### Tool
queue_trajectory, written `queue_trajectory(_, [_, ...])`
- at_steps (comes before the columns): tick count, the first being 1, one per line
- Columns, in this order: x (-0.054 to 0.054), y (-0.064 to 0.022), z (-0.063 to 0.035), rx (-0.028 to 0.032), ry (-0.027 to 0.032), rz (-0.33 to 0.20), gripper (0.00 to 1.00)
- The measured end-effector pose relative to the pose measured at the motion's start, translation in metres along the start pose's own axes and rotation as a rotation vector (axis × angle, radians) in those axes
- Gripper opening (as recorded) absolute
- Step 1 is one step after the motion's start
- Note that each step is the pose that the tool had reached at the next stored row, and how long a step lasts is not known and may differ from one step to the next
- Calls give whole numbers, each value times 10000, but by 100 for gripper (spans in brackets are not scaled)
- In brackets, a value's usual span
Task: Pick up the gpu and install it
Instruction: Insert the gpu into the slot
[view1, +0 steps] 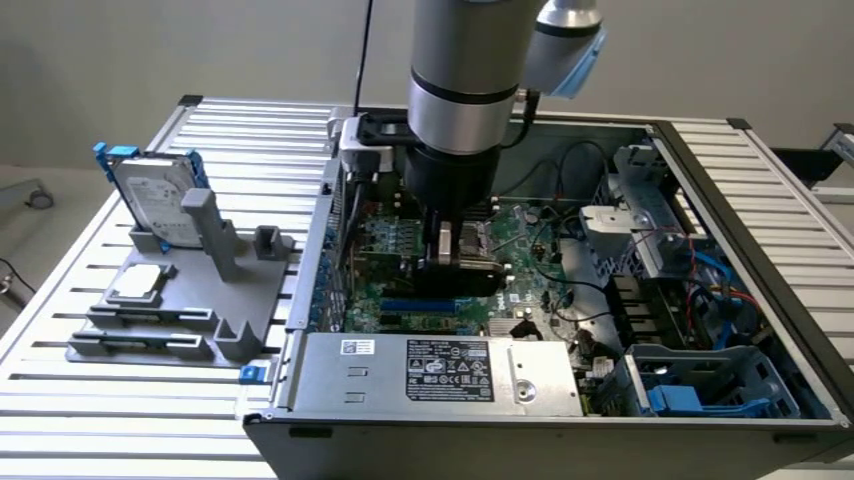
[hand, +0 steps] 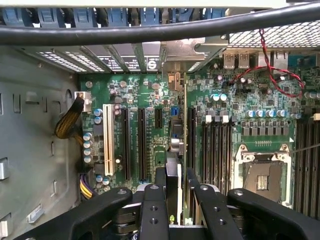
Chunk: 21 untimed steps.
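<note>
Exterior view: a slatted metal table (view1: 80, 400) before a pale wall carries the open computer case (view1: 534, 440). Near the case's middle, over the motherboard (view1: 534, 250), the gripper (view1: 451, 248) clamps the gpu (view1: 467, 275), held on edge.

Black label (view1: 450, 370): on the silver power-supply box (view1: 347, 385); rows of white print and marks, none legible.
White sticker (view1: 358, 346): same box, just beside the black label; print illegible.
Hard drive (view1: 150, 195): pale label on its face, wording illegible.
Motherboard (hand: 150, 100): white component markings, too small to read.
Readable text: none.
</note>
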<state>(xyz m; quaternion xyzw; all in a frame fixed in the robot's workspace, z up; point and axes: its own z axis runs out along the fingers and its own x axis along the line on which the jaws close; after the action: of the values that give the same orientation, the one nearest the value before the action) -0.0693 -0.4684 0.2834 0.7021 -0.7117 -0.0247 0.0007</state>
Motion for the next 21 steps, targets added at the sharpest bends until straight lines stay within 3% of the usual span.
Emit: queue_trajectory(21, [2,79,83,-3,22,-68,26])
